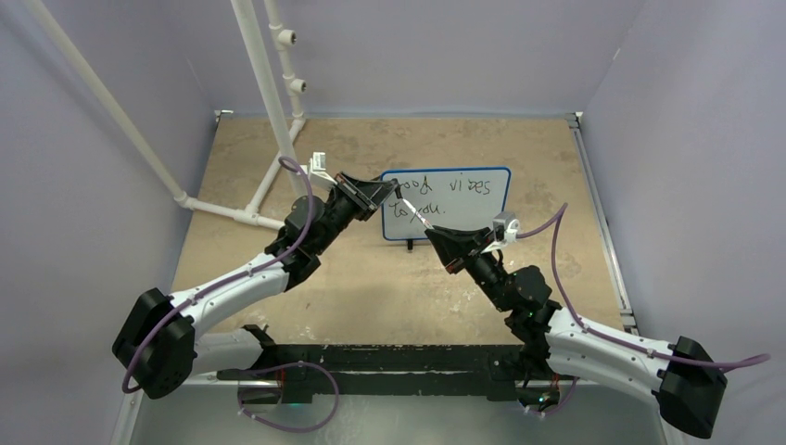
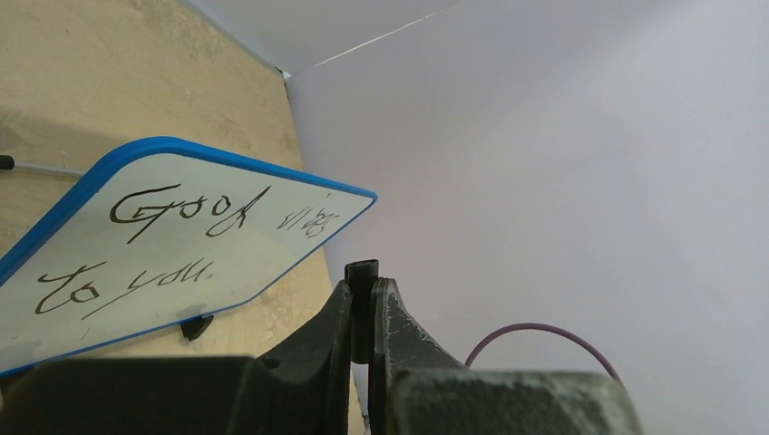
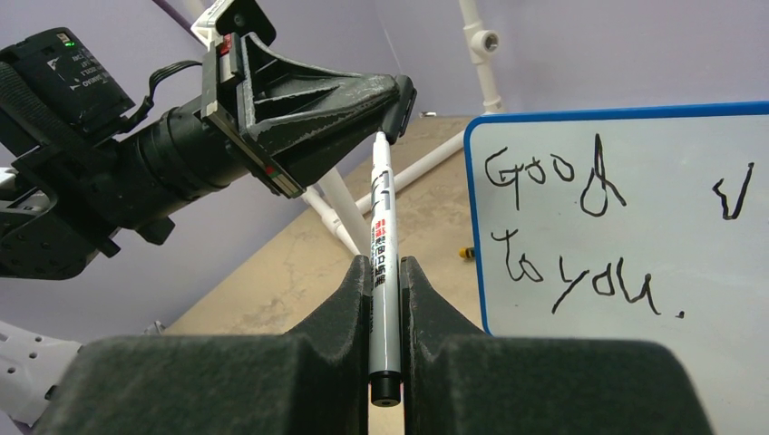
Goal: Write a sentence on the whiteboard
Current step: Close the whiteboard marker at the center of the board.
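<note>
- One marker (image 3: 382, 227): right gripper (image 3: 384, 272) clamps its barrel, left gripper (image 2: 364, 299) pinches its cap (image 2: 362, 269) (black).
- Whiteboard (image 1: 482, 218) stands on the far surface (image 1: 389, 287), sentence (image 2: 181, 237) written.

Top view: 1st letter of sentence (image 1: 443, 197) behind left fingers (image 1: 369, 195); right wrist: whiteboard (image 3: 671, 181) R side off-frame.

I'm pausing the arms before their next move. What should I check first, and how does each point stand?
1. Is the sentence complete on the whiteboard: ok, two lines, full stop.
2. Jaws of right gripper shut on marker: ok.
3. Jaws of left gripper shut on black cap: ok.
4. Cap fully seated on marker: cannot tell.
5. Marker off the whiteboard: ok.
</note>
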